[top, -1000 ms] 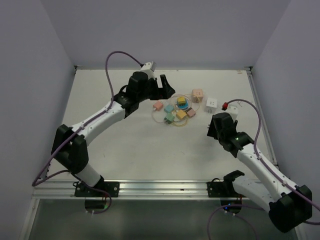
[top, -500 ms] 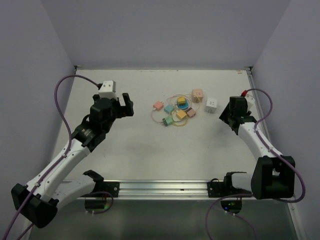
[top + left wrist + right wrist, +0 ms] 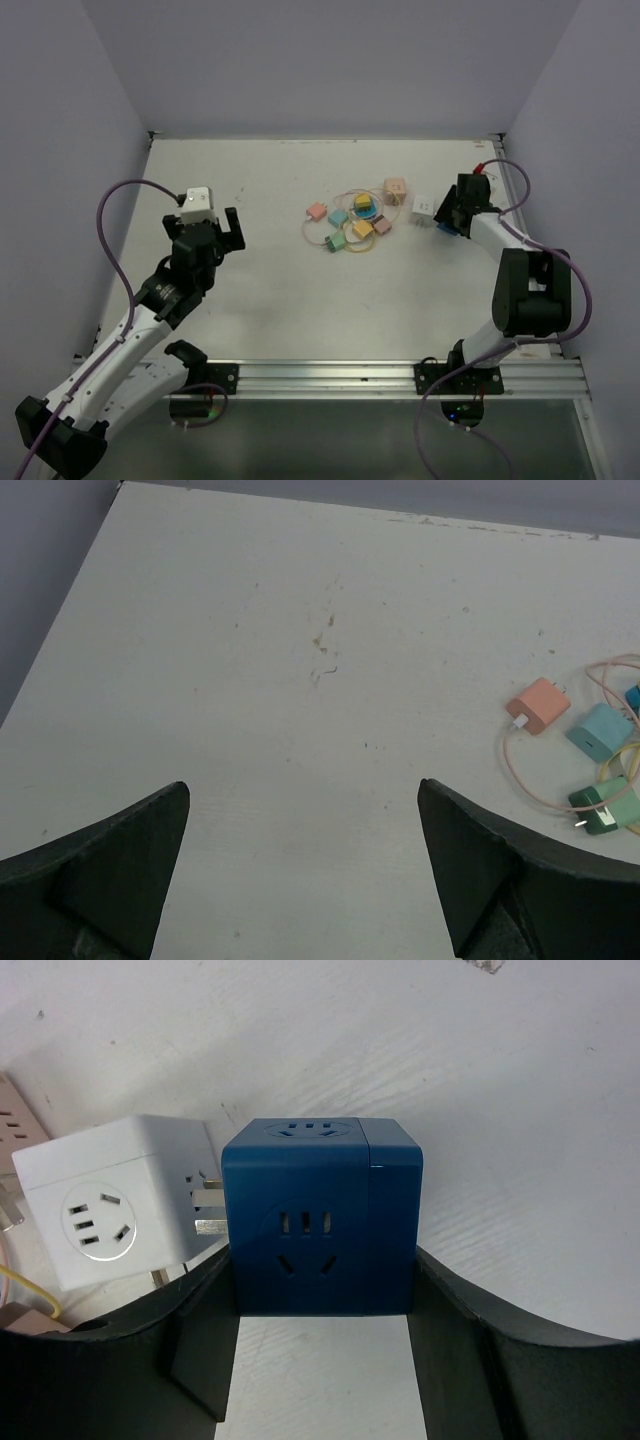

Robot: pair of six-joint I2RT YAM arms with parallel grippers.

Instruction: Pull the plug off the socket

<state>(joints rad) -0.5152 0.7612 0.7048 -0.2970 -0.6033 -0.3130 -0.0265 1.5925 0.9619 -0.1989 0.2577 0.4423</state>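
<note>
At the far right of the desk (image 3: 300, 300), the blue cube plug (image 3: 320, 1225) is pinched by the right gripper (image 3: 320, 1270), with one finger pressed on each side of it. Its metal prongs (image 3: 208, 1210) are pointed into the side of the white cube socket (image 3: 110, 1210), which lies just beside it; whether the tips sit inside the slots cannot be told. The left gripper (image 3: 302, 790) is spread wide with nothing held in it, well apart over bare desk, so the socket is kept down by nothing. If the plug is drawn away, the light socket may simply be dragged along and no separation obtained. If the pull is made at an angle, the prongs may be jammed or bent. The socket could also be knocked into the pastel chargers (image 3: 350, 222) lying near, and their cables be tangled
</note>
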